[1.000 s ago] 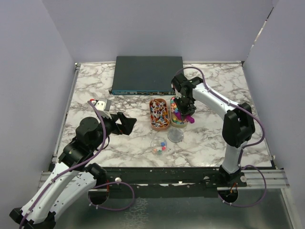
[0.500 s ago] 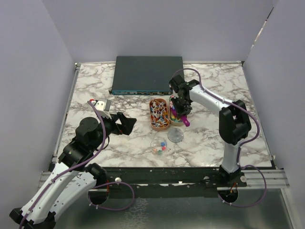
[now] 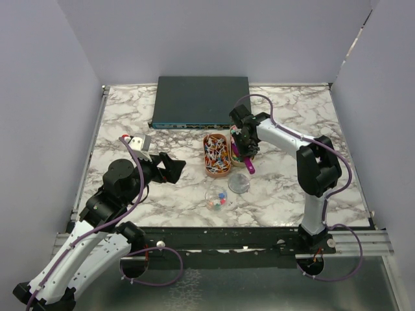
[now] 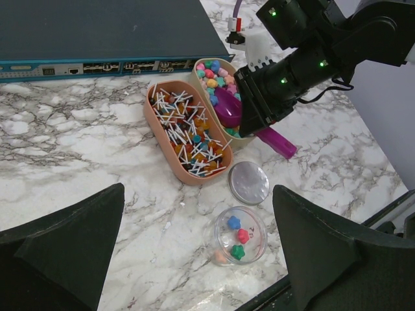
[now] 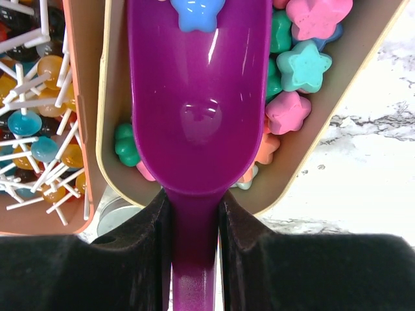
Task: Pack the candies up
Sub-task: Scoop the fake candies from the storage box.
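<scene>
A marble-patterned table (image 3: 130, 123) sits boxed in by plain pale walls (image 3: 194, 39).

The packing looks barely begun. The tan tray (image 5: 107, 129) near the middle of the table is well stocked with star-shaped candies (image 5: 305, 65) in pink, teal, blue and orange. The right gripper (image 5: 194, 214) pinches the handle of the purple scoop (image 5: 198, 97), whose bowl lies down inside that tray with just one blue candy at its far end. The small clear cup (image 4: 214, 241) nearer the arms holds only a few pieces and stands uncovered. What is left, by my reading, is most of the job: load the scoop, carry it over, tip it in, likely several times, then close the cup.

A flat dark box (image 3: 200, 100) lies along the far side, well clear. The left gripper (image 3: 176, 170) hangs spread wide and empty over the left of the table, holding nothing. A lollipop tray (image 4: 196, 183) lies right against the tan one, so a sideways sweep could catch its sticks. The cup's lid (image 4: 249, 183) rests between the trays and the cup, under the scoop's likely path. The cup mouth looks narrow for the scoop, so spills are a risk.
</scene>
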Available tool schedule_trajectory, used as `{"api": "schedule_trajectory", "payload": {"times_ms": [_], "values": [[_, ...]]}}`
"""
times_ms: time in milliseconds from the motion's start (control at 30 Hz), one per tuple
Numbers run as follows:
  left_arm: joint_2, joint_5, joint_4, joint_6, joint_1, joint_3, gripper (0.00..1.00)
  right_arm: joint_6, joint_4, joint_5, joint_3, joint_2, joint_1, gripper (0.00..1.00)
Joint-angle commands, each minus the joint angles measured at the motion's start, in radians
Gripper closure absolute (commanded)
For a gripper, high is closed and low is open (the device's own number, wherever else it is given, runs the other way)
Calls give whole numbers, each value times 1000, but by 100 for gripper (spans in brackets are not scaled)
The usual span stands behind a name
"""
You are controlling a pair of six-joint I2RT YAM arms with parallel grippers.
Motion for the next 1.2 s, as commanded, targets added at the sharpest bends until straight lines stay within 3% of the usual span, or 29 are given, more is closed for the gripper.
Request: {"api": "schedule_trajectory", "payload": {"times_ms": [0, 333, 1167], "values": [[4, -12, -13, 11, 6, -12, 3, 35, 62, 81, -14, 41, -3, 99], [9, -13, -13, 11, 6, -11, 3, 48, 128, 95, -68, 41, -4, 99], [36, -15, -13, 6, 10, -13, 3, 41, 272, 132, -278, -218, -3, 99]]}}
